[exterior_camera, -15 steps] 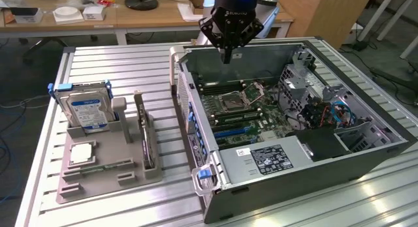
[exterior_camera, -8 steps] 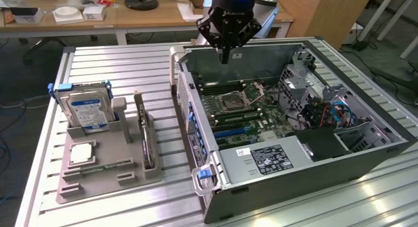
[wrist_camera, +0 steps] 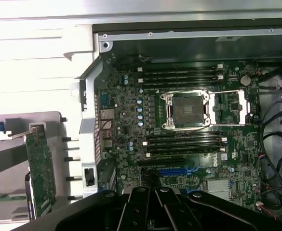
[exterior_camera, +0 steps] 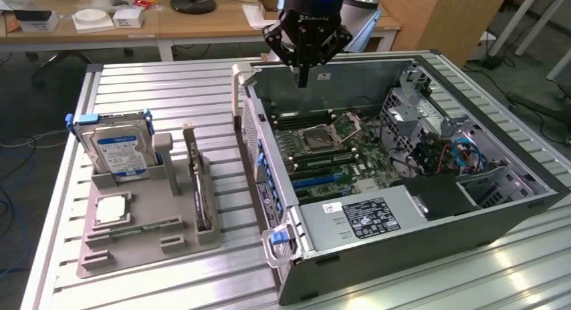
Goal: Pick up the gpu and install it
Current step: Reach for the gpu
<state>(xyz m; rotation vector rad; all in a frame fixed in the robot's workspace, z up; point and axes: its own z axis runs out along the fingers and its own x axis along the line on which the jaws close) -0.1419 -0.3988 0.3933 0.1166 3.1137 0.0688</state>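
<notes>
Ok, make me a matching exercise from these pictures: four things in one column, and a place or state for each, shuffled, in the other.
1 pincer
2 graphics card
3 hard drive
4 processor socket

A blue-and-white label
B shut, above the case
C inside the case
D on edge, in the holder slot nearest the case

Pairs: 1-B, 2-D, 3-A, 4-C
</notes>
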